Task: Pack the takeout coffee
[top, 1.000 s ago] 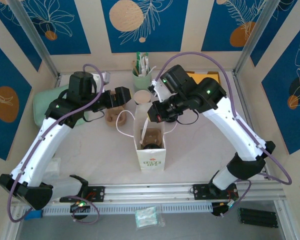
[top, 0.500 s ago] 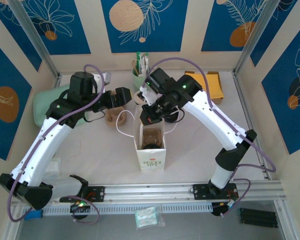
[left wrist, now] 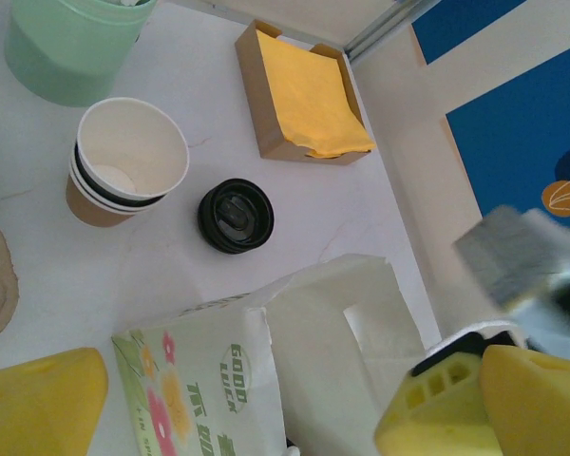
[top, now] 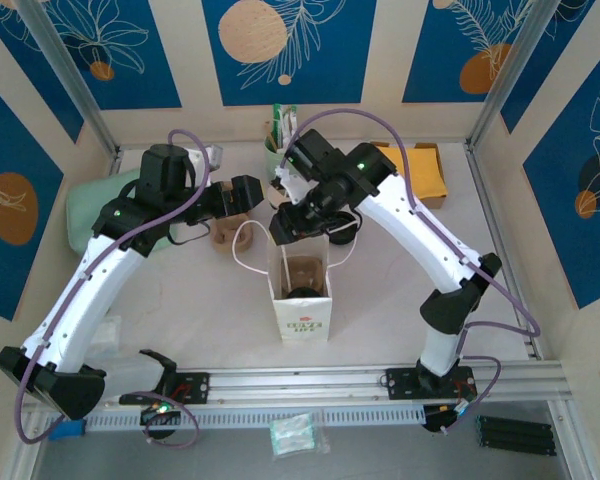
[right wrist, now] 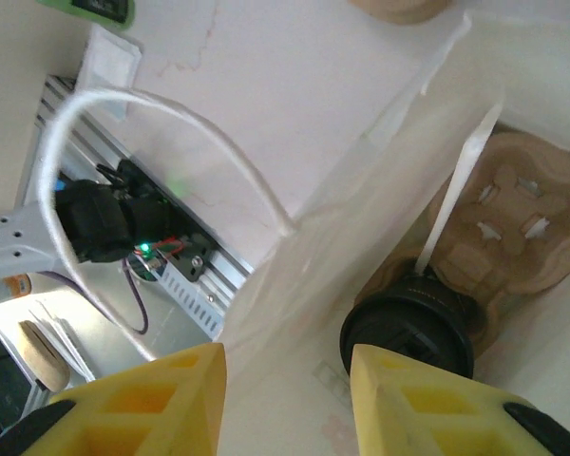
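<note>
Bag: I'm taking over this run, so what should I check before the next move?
1. Coffee lidded, in carrier, inside bag: ok.
2. Bag upright: ok.
3. Right end effector open: ok; nothing lies inside the gap.
4. Left end effector open, empty: ok.
5. Loose lid and cups apart from bag: ok.

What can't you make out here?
- Right wrist: takeout coffee, body hidden beneath its lid, inside the cardboard carrier and paper bag.
- Left wrist: grey object at the right edge, too blurred to name.
- Left wrist: green container, cut off by the top edge.
</note>
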